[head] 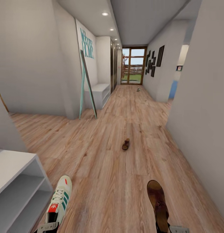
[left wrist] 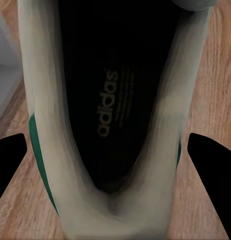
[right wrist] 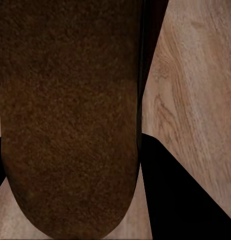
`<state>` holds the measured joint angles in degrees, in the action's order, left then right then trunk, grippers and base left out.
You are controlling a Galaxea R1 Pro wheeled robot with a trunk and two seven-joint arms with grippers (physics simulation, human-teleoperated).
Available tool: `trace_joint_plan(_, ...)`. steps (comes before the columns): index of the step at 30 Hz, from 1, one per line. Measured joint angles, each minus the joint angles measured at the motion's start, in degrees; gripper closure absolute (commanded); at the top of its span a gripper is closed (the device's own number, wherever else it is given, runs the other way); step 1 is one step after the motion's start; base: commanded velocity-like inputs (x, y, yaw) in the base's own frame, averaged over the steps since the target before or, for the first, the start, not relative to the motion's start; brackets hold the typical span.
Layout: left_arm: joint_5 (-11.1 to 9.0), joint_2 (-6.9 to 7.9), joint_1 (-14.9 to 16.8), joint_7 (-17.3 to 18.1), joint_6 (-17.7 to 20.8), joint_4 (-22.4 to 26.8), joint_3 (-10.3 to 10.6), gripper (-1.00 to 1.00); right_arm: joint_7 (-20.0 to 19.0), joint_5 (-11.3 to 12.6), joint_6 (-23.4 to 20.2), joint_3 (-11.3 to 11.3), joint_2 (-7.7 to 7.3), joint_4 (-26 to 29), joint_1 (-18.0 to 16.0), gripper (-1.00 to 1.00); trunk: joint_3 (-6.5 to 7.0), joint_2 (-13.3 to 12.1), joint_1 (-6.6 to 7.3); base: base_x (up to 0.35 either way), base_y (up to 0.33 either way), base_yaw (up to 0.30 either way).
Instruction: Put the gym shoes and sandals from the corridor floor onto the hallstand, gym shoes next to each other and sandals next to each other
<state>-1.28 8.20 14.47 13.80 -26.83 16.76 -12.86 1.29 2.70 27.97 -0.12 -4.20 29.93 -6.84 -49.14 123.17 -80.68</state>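
Head view: left claw (head: 47, 226) at the bottom edge holds a gym shoe (head: 60, 201) by its heel end, toe pointing forward up the corridor; upper is white/cream with laces, teal-green side stripes, orange-red tongue patch. It hangs above the corridor floor (head: 102, 168), just beside the hallstand (head: 18, 191), a light-grey unit with open shelves at lower left. Right claw (head: 163, 228) holds a sandal (head: 158, 200), dark brown with reddish-brown mottled footbed, toe also forward. A second sandal (head: 125, 144) lies on the floor mid-corridor, well apart from both claws. A small object far down near the glass door (head: 134, 65) is too small to tell. An A-frame board stands near the left wall. Left wrist view: claw (left wrist: 115, 180) is clenched on the gym shoe (left wrist: 145, 200); dark fingers (left wrist: 10, 160) flank its heel, black insole reads "adidas", green stripe at the side. Right wrist view: sandal's (right wrist: 65, 125) grainy brown footbed is close up, one dark finger (right wrist: 180, 200) beside its edge, claw grasping it, wood planks beyond.
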Motion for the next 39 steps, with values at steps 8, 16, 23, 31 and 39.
trace_joint_plan(8, 0.0, 0.0, 0.0, 0.0, 0.0, 0.0, 0.0, 1.0, 0.0, 0.0, 0.0, 0.0, 0.0, 0.0, 0.0, 1.0, 0.26, 0.0, 0.0, 0.218, -0.208, 0.26)
trace_joint_plan(16, -0.3, 0.0, 0.0, 0.0, 0.0, 0.0, 0.0, 1.0, 0.0, 0.0, 0.0, 0.0, 0.0, 0.0, 0.0, 1.0, 0.52, 0.0, -0.01, 0.177, -0.228, 0.26)
trace_joint_plan(23, -0.6, 0.0, 0.0, 0.0, 0.0, 0.0, 0.0, 1.0, 0.0, 0.0, 0.0, 0.0, 0.0, 0.0, 0.0, 1.0, 0.74, 0.0, -0.01, 0.104, -0.259, 0.26)
trace_joint_plan(31, -0.6, 0.0, 0.0, 0.0, 0.0, 0.0, -0.1, 1.0, 0.0, 0.0, 0.0, 0.0, 0.0, 0.0, 0.0, 1.0, 1.0, 0.0, -0.02, 0.025, -0.263, 0.26)
trace_joint_plan(39, -0.6, 0.12, 0.0, 0.0, 0.0, 0.0, -0.1, 1.0, 0.0, 0.0, 0.0, 0.0, 0.0, 0.0, 0.0, 1.0, 1.26, 0.0, -0.02, 0.001, -0.074, 0.259)
